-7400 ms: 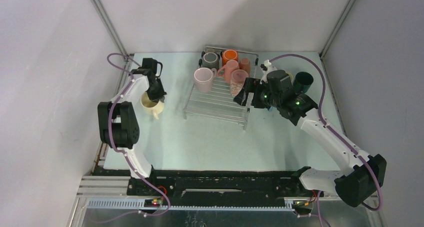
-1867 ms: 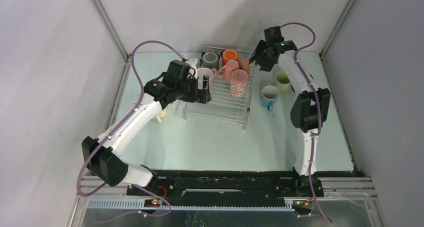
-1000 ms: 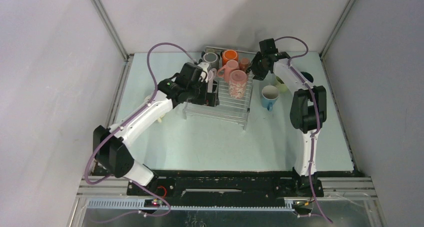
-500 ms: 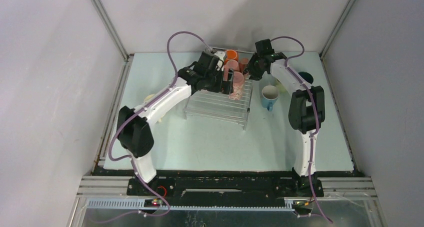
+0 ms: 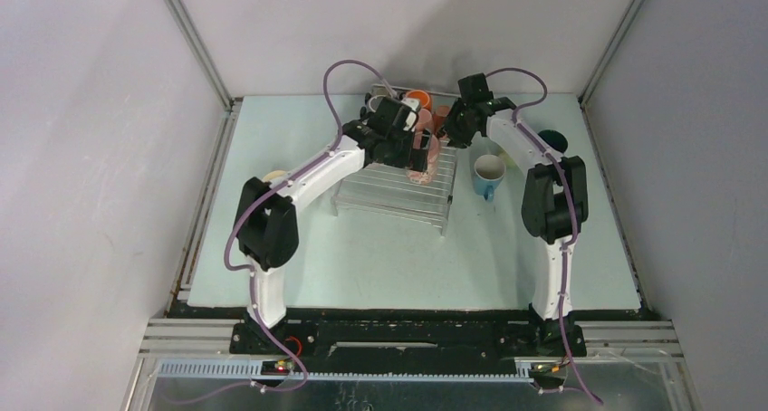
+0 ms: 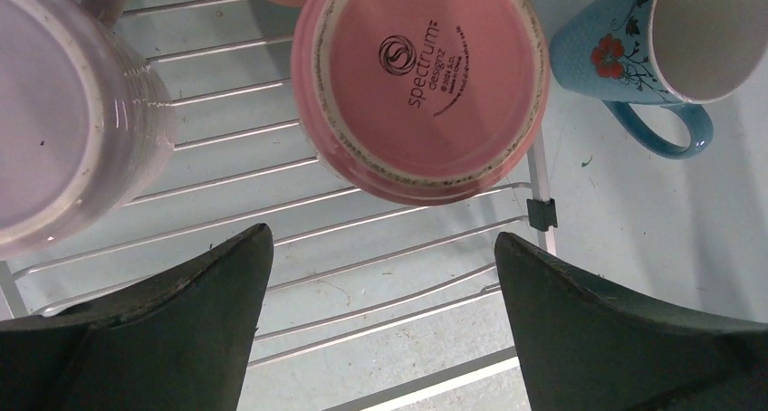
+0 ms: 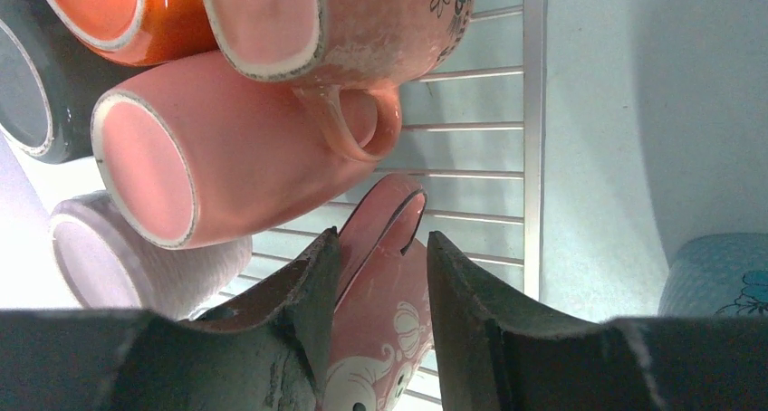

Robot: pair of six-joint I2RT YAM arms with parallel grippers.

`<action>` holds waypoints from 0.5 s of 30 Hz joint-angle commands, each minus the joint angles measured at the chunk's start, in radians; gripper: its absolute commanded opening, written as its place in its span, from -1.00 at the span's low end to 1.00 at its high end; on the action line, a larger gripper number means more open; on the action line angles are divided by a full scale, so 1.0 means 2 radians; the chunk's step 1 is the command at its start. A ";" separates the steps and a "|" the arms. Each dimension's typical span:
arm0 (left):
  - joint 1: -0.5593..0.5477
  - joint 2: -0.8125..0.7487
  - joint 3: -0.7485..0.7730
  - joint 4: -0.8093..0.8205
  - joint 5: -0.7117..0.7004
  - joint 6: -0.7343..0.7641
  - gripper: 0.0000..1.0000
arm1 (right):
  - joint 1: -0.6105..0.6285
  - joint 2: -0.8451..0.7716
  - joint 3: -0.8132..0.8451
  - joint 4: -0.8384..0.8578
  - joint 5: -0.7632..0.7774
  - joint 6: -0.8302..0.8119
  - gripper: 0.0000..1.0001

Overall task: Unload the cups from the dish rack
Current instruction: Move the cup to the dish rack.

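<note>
Speckled mug [image 6: 421,76] stands inverted on rack [image 6: 272,248], base up, handle rearward. Right end effector [image 7: 380,239] pinches the handle; left end effector [image 6: 380,239] gapes wide above.

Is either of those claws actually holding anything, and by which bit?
The right gripper pinches the patterned pink ceramic mug by its handle; the left gripper, wide open, holds nothing.

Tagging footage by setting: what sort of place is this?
Probably a robotics lab test cell: left arm and right arm bolted to a metal rail, plain grey walls boxing in the table, a dish rack of mugs.
</note>
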 commanded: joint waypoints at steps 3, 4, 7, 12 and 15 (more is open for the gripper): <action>-0.008 -0.004 0.025 0.021 -0.005 0.011 1.00 | 0.014 -0.029 -0.026 -0.015 -0.004 -0.005 -0.06; -0.009 -0.005 0.022 0.022 -0.005 0.011 1.00 | 0.016 -0.032 -0.029 -0.013 -0.004 -0.005 -0.06; -0.013 -0.011 0.012 0.028 -0.005 0.010 1.00 | 0.020 -0.039 -0.038 -0.010 -0.003 -0.005 -0.06; -0.014 -0.017 0.003 0.030 -0.006 0.012 1.00 | 0.028 -0.048 -0.044 -0.007 -0.002 -0.006 -0.07; -0.014 -0.022 -0.004 0.030 -0.012 0.012 1.00 | 0.035 -0.050 -0.047 -0.006 -0.001 -0.007 -0.07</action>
